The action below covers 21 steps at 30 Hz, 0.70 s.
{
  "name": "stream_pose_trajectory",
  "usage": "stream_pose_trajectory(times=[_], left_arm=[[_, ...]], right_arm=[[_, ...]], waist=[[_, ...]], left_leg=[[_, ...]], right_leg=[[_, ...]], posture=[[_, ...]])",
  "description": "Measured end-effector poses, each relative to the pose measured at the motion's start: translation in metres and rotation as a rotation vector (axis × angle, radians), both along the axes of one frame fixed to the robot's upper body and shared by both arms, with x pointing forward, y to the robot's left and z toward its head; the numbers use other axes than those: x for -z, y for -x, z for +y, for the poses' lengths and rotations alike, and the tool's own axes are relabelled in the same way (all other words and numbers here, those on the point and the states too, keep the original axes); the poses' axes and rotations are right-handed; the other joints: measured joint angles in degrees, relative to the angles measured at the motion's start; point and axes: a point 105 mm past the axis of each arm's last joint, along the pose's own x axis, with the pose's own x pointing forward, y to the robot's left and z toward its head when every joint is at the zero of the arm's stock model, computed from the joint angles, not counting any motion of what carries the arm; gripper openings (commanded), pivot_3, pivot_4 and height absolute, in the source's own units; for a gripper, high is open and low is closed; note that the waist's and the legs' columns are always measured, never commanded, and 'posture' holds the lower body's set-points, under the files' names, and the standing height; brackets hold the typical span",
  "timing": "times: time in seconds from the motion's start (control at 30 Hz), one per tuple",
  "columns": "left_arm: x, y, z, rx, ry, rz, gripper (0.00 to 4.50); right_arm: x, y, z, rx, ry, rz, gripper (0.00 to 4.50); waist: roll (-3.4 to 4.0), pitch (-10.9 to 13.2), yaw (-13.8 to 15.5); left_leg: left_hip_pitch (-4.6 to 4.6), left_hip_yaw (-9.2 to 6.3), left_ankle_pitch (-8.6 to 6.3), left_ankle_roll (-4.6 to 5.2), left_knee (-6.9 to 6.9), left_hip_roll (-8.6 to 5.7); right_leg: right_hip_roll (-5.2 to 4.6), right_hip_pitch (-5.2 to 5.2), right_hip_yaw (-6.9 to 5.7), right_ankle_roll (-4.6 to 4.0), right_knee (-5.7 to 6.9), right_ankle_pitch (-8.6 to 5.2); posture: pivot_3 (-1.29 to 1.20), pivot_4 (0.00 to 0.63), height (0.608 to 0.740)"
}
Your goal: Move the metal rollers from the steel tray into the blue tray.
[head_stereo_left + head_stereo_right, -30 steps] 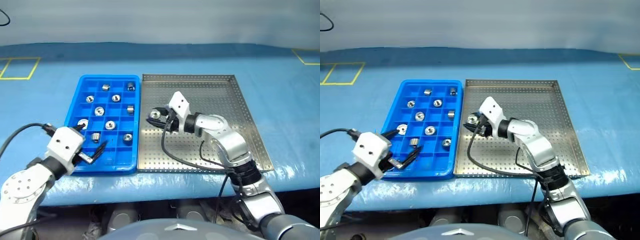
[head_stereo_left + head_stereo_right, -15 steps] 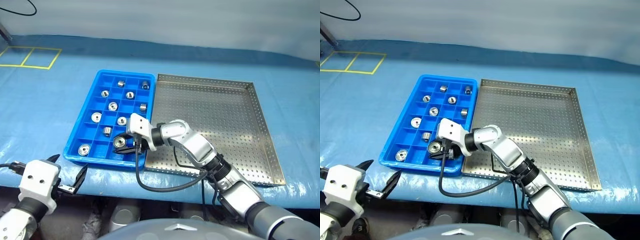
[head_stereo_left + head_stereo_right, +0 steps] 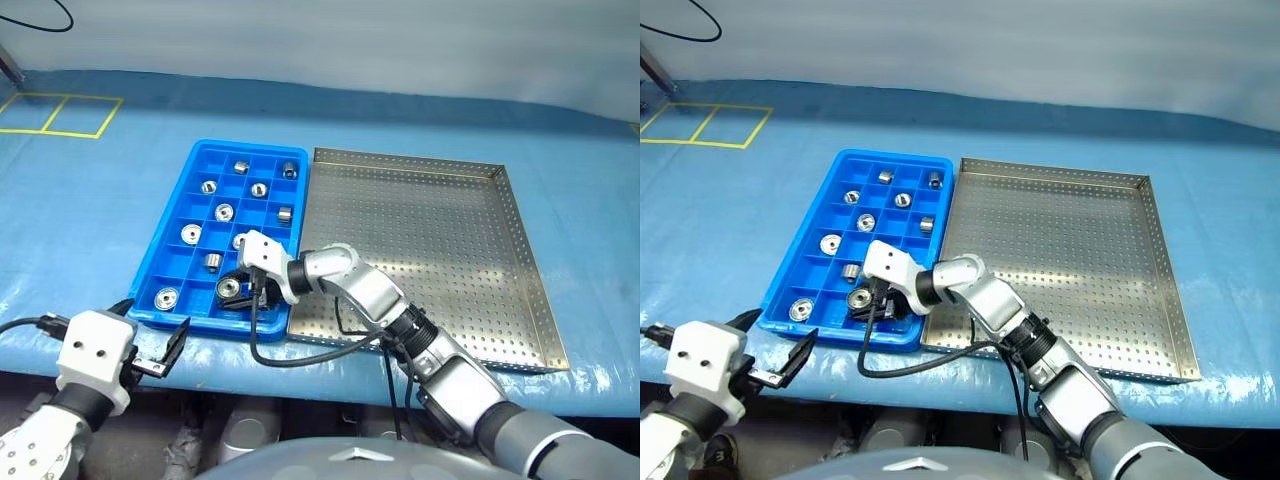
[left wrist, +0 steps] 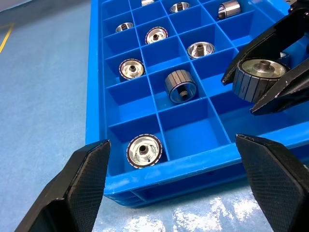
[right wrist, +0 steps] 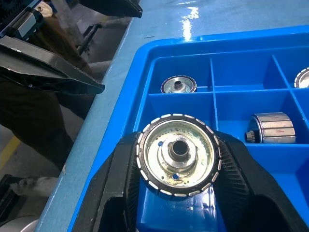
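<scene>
right gripper [image 3: 232,290] clamps roller [image 5: 178,154]; over blue tray [image 3: 200,170]; apparently near-row compartment

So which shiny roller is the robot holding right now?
The roller pinched in the right gripper, hanging over the near row of the blue tray. All the others sit loose in their own squares.

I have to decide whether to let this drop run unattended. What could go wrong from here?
1. The right pincer holds a roller over the near row of the blue tray, close to a divider; released off-centre, it could straddle the wall or tip.
2. That row is beside the tray's front rim, so a bounce could send the roller onto the table.
3. The open left pincer hovers nearby and could bump the tray.
</scene>
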Motion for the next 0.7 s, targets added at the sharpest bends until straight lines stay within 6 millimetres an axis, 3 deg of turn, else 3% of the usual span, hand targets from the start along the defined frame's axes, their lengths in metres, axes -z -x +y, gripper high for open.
stream_pose_trajectory(times=[0.03,0.23,0.37,0.53,0.63,0.7], left_arm=[[0.000,0.000,-0.001,0.002,0.001,0.002,4.50],[0.001,-0.001,-0.002,0.007,0.002,0.002,4.50],[-0.002,-0.006,-0.004,0.018,0.004,-0.010,4.50],[-0.016,-0.027,-0.021,0.092,0.044,-0.104,4.50],[-0.027,-0.047,-0.039,0.186,0.080,-0.182,4.50],[-0.032,-0.066,-0.055,0.261,0.116,-0.226,4.50]], right_arm=[[0.001,0.000,0.000,-0.001,0.003,0.005,1.71],[0.000,0.002,0.000,-0.024,-0.005,0.001,3.68],[-0.012,-0.004,0.002,0.015,-0.062,-0.027,3.68],[-0.046,-0.020,-0.009,0.134,-0.184,-0.094,3.68],[-0.068,-0.040,-0.035,0.283,-0.266,-0.169,3.68],[-0.073,-0.058,-0.070,0.429,-0.264,-0.228,3.68]], waist=[[0.00,0.00,0.00],[0.01,0.01,0.00],[0.02,0.02,-0.03],[0.02,0.01,-0.04],[0.02,-0.02,-0.18],[0.07,-0.03,-0.18]], left_leg=[[0.00,0.00,0.00,0.00,-0.02,0.00],[0.00,-0.04,0.03,-0.06,-0.06,0.01],[0.00,-0.12,0.08,-0.14,-0.06,0.00],[0.02,-0.22,0.13,-0.22,-0.06,-0.02],[0.03,-0.31,0.16,-0.26,-0.04,-0.06],[0.02,-0.34,0.18,-0.22,-0.01,-0.14]], right_leg=[[0.00,-0.01,0.00,-0.01,-0.01,-0.01],[0.00,-0.02,-0.01,-0.03,-0.01,-0.03],[0.06,0.00,-0.02,0.00,0.00,-0.04],[0.07,0.04,-0.05,0.00,0.02,0.00],[0.05,0.11,-0.08,0.03,0.02,0.05],[-0.03,0.16,-0.12,0.02,0.01,0.07]], posture=[[0.26,0.150,0.740],[0.25,0.150,0.740],[0.22,0.150,0.740],[0.16,0.150,0.740],[0.07,0.150,0.740],[0.03,0.150,0.740]])
